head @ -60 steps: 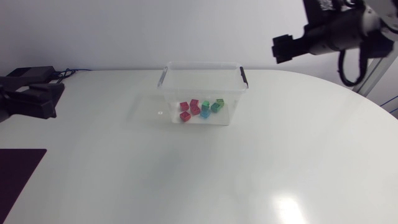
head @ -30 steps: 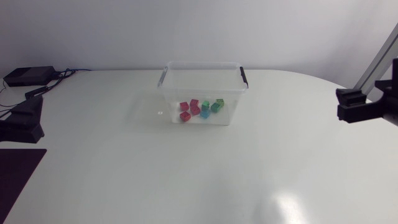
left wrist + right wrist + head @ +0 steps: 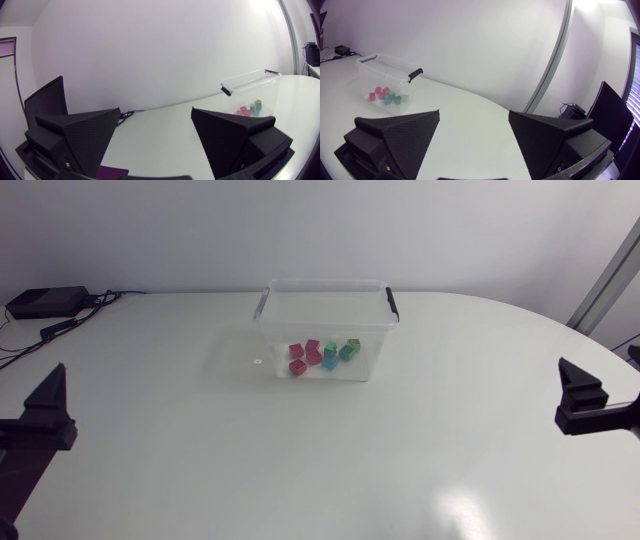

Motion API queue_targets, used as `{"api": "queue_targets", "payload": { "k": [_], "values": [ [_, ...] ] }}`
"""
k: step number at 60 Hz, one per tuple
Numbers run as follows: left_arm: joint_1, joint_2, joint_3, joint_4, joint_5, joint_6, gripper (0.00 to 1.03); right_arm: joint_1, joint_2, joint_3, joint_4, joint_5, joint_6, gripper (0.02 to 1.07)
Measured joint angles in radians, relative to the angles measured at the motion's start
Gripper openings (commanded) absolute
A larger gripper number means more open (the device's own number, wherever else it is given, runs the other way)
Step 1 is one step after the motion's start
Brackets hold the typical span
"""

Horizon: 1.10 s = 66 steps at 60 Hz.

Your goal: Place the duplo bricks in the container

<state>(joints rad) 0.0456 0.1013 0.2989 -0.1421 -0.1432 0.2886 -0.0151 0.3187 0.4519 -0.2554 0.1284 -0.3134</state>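
The white, glossy counter is carrying one clear plastic container, sitting upright toward the far side, about midway across. Light is glaring off the counter's near right part.

Smooth white tabletop with a soft sheen and one bright patch of reflected light. Clear, glossy plastic container with black plastic clips on its rim. Inside are duplo bricks of smooth coloured plastic. The jaws of the left gripper and right gripper are matt black and finely grained.

Container open-topped, mid-table; walls, handles ring bricks.
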Motion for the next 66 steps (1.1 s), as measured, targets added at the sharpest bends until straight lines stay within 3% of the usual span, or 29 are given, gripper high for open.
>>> {"api": "queue_targets", "payload": {
  "k": [49,66],
  "values": [
    [-0.036,-0.09,-0.266,0.119,0.132,-0.242,0.99,0.008,-0.297,-0.41,0.232,-0.121,0.267,1.02],
    [-0.04,-0.095,-0.278,0.126,0.136,-0.263,0.99,0.008,-0.314,-0.431,0.237,-0.126,0.288,1.02]
  ]
}}
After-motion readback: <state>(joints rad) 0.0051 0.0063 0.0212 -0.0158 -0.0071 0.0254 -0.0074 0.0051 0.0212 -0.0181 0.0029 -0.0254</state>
